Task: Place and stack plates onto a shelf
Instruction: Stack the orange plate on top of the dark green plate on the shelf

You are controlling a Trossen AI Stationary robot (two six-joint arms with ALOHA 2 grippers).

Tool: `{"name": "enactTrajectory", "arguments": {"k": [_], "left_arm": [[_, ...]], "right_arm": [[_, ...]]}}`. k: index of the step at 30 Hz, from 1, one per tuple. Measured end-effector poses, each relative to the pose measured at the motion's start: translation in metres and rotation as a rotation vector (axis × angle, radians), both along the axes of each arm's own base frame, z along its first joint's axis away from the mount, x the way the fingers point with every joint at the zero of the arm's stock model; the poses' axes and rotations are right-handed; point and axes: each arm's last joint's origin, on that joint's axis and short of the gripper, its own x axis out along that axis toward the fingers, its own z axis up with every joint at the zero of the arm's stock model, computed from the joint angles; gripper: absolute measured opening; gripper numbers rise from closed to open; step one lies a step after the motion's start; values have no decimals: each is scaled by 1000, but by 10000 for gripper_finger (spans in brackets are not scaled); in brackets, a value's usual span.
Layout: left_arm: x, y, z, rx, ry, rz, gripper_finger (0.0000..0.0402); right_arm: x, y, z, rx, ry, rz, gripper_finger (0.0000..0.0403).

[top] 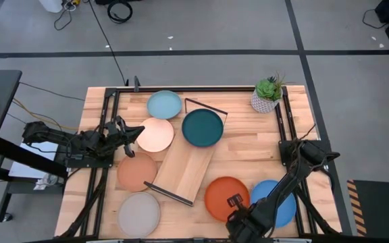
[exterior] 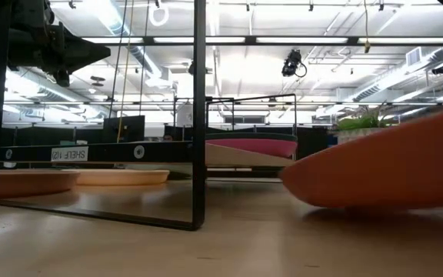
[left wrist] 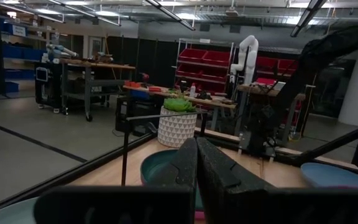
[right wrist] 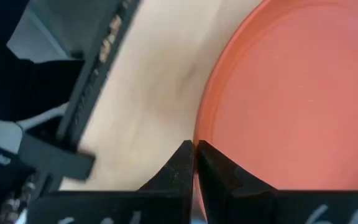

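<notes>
Orange plate [top: 225, 197] has its near rim pinched by the right gripper [right wrist: 193, 163]. Shelf [top: 186, 169] lies just left of it. Left gripper [left wrist: 196, 163] waits clenched, empty.

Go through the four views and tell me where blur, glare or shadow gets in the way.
High view: even light, sharp. Low view: the orange plate looms soft and out of focus up close; ceiling strip lights glare. Left wrist view: the dim, shut left gripper hides much of the teal plate. Right wrist view: the right gripper, shut on the orange plate's rim, is sharp, but the table and frame behind are blurred.

Overhead looks down; low view level; both share orange plate [top: 226, 197].
</notes>
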Motion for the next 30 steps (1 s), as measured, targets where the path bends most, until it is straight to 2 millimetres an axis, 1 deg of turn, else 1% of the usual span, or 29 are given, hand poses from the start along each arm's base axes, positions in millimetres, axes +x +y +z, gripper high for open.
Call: {"name": "enactTrajectory", "arguments": {"k": [2, 6, 9, 12, 17, 19, 21, 24, 27, 30], "left_arm": [[0, 0, 0, 0, 0, 0, 9], [0, 0, 0, 0, 1, 0, 9], [0, 0, 0, 0, 0, 0, 9], [0, 0, 0, 0, 0, 0, 9], [0, 0, 0, 0, 1, 0, 9], [0, 0, 0, 0, 0, 0, 9], [0, 0, 0, 0, 0, 0, 9], [0, 0, 0, 0, 0, 0, 9], [0, 0, 0, 0, 0, 0, 9], [0, 0, 0, 0, 0, 0, 9]], "right_arm": [[0, -8, 10, 16, 14, -29, 16], [1, -21, 37, 111, 8, -161, 14], [-4, -30, 58, 150, -14, -254, 16], [-13, -37, 76, 152, -64, -266, 15], [-24, -50, 99, 92, -174, -245, 14], [-26, -55, 104, 53, -215, -238, 14], [-22, -60, 106, 18, -254, -239, 14], [-12, -72, 106, -9, -272, -258, 14], [3, -87, 101, -31, -251, -278, 14], [13, -104, 99, -69, -235, -266, 14]]}}
